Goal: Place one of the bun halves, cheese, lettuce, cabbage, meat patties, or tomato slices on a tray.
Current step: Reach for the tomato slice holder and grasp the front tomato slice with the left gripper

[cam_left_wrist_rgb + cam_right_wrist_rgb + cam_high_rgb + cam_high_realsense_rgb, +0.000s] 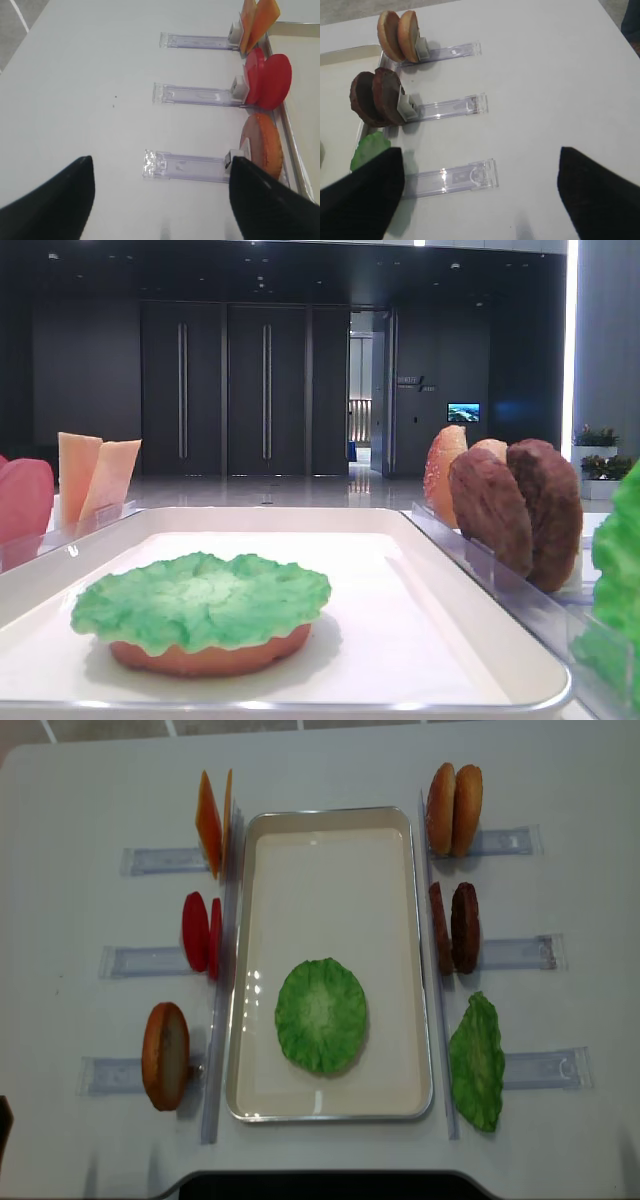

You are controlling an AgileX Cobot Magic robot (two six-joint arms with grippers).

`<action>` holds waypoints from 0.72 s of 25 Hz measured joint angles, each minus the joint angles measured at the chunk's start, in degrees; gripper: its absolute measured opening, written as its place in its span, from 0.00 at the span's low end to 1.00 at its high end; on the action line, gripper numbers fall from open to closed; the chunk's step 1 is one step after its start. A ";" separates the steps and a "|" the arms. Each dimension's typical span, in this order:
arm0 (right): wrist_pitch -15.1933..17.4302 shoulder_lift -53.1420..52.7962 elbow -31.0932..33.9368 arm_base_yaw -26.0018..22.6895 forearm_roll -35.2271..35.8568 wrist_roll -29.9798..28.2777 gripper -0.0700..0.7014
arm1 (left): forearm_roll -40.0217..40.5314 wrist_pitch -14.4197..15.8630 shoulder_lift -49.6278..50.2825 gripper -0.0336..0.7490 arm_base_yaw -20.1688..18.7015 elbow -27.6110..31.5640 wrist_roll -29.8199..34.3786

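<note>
The counter [330, 760] is a plain white surface. The tray [412, 960] lies at its centre and serves as the reference for all positions below.

On the tray, toward its near end, a bun half [210, 655] lies flat with a green lettuce leaf [321, 1014] spread over it. The rest of the tray floor is bare.

Left of the tray, three clear holders [150, 960] carry parts standing on edge: the cheese [212, 820] at the far end, the tomato slices [200, 932] at mid length, one bun half [165, 1055] at the near end. Right of the tray stand two bun halves [455, 808] at the far end, the meat patties [455, 927] at mid length, and a second lettuce leaf [476, 1062] at the near end.

The left pincer [160, 200] hangs above the counter left of the tray, jaws wide and empty. The right pincer [480, 192] hangs above the counter right of the tray, also wide and empty.

Hazards, judged from this layout:
- The parts stand upright and close together in pairs. A wide pincer descending on one disc may catch its neighbour and tip both.
- The holders appear light. A sideways pull may drag a holder against the tray rim.
- A part set on the soft, uneven lettuce may settle tilted or slide off.
</note>
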 joint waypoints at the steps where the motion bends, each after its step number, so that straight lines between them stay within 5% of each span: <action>1: 0.00 0.00 0.00 0.00 0.00 0.00 0.86 | 0.00 0.00 0.00 0.86 0.00 0.00 0.00; 18: 0.00 0.00 0.00 0.00 0.07 0.07 0.86 | -2.21 1.07 5.63 0.86 0.00 -1.28 0.00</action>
